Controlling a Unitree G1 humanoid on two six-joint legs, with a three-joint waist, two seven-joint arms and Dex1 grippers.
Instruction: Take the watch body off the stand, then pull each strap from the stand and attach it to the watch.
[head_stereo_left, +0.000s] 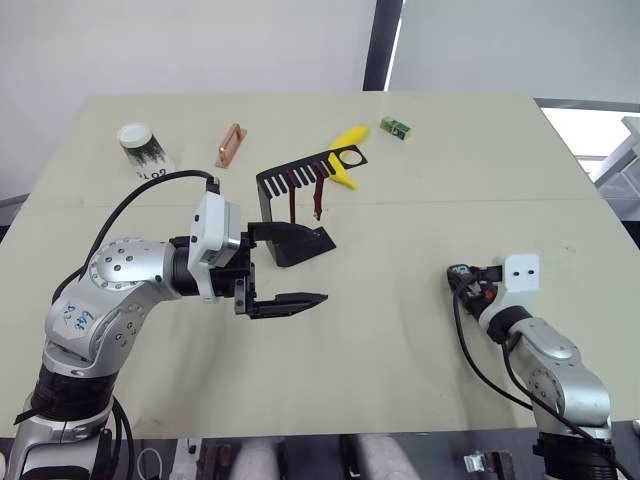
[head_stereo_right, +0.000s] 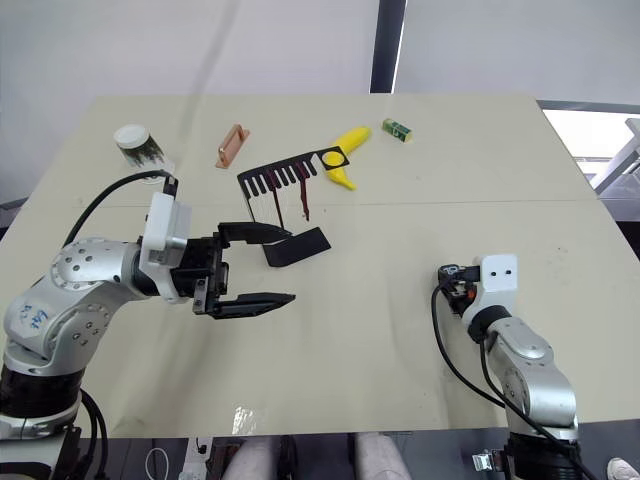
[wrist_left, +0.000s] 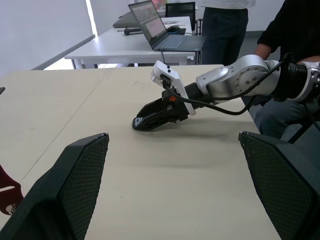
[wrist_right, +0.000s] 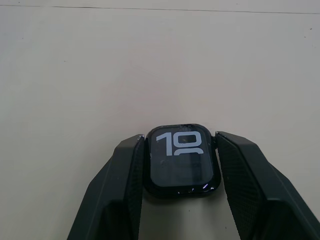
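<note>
The small black rounded-square watch body (wrist_right: 182, 160), its dark screen showing light digits, sits between the two black fingers (wrist_right: 120, 185) of my right pincer (wrist_right: 182, 165), which is closed on its two sides. In the head views this right pincer (head_stereo_left: 462, 277) is at the lower right of the frame, low over the pale beige table (head_stereo_left: 400, 210), well apart from the stand.

The thin black bent sheet-metal stand (head_stereo_left: 297, 205) is near the centre of the frame, a little to the left. Its flat base lies on the table and its comb-slotted top arm goes toward the upper right and ends in a round hole. Two narrow dark red straps (head_stereo_left: 319, 197) hang down from the slots of this arm, side by side. A dark red piece (wrist_left: 9, 197) is also at the lower left edge of the left wrist view, but I cannot tell which strap it is.

My left pincer (head_stereo_left: 290, 265) is at the centre left, wide open, with one finger in front of the base of the stand and the other finger lower in the frame. It holds nothing.

Behind the hole end of the stand lies a yellow banana (head_stereo_left: 347, 148). Further to the upper right there is a small green box (head_stereo_left: 396, 127). In the upper left stand a white paper cup (head_stereo_left: 139, 146) and a copper-coloured bar (head_stereo_left: 230, 145).

In the left wrist view, behind my right arm, a person in dark clothes (wrist_left: 295, 30) sits at the table, and an open laptop (wrist_left: 157, 25) stands on another table further back.
</note>
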